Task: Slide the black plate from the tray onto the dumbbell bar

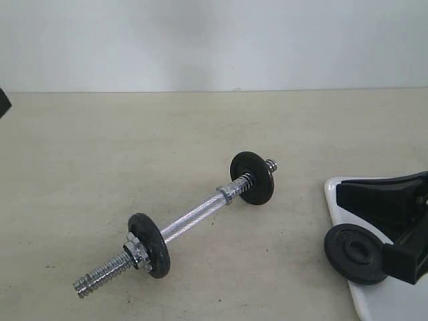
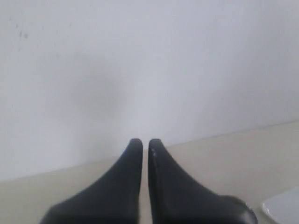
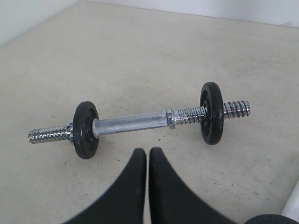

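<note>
Exterior view, left to right.

- The dumbbell bar [image 1: 194, 217] lies on the slant, from the lower left up toward frame centre.
- Two discs are already on the bar. One [image 1: 150, 244] sits near the lower-left end with a silver star nut [image 1: 134, 249] touching its outer face. The other [image 1: 253, 177] sits near the upper-right end, with threaded tip showing past it.
- The tray [image 1: 374, 301] fills the lower right corner and is cut off by the frame edge.
- The black plate [image 1: 354, 253] lies flat at the tray's left rim and seems to overlap it slightly. It is well apart from the bar, with bare surface between them.
- Your right end effector [image 3: 147, 151] hangs over the tray just right of the plate. Its fingers are pressed together and it grips nothing.
- Your left end effector [image 2: 141, 142] also has its fingers together and is empty. It faces the wall.

The surface [image 1: 100, 154] is pale beige and matte, with a few dark specks. The wall [image 1: 214, 40] behind it is plain white.
</note>
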Robot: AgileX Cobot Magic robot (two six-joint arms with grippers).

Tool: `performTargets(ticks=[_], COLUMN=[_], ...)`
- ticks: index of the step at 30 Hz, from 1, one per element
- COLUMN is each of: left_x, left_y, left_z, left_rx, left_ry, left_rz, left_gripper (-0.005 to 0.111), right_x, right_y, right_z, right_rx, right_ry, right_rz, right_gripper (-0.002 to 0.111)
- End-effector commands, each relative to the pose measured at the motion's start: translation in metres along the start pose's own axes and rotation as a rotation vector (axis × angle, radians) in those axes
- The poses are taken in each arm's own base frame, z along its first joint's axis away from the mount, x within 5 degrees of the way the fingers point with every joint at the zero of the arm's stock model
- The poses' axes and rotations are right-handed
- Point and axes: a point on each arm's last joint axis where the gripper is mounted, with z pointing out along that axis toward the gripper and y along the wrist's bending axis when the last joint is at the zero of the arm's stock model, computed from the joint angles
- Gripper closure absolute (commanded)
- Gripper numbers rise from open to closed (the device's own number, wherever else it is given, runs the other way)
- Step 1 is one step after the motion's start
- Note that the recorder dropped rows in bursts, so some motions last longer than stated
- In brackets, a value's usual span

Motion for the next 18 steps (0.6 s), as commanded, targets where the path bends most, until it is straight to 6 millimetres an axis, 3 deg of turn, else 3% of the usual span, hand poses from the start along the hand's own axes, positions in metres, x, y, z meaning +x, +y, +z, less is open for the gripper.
performTargets(ticks=[1, 3, 9, 18], left_x=[-0.015, -0.014, 0.004, 0.024], left_y=[0.007, 0.020, 0.051, 0.056], left_z=[0.004, 0.006, 0.000, -0.009], left_rx=[-0.072, -0.191, -0.510, -0.642], left_ry=[-0.094, -0.013, 0.543, 0.717], left_rz=[0.041, 0.016, 0.034, -0.192], left_gripper=[0.102, 0.102, 0.102, 0.102], right_x=[-0.002, -0.002, -0.002, -0.002], right_y=[0.000, 0.000, -0.002, -0.002], right_z=[0.000, 0.000, 0.000, 0.000], right_rx=[-0.004, -0.004, 0.019, 0.026], right_ry=[-0.006, -0.006, -0.006, -0.007], right_rz=[-0.007, -0.007, -0.007, -0.008], right_gripper=[0.108, 0.108, 0.108, 0.108])
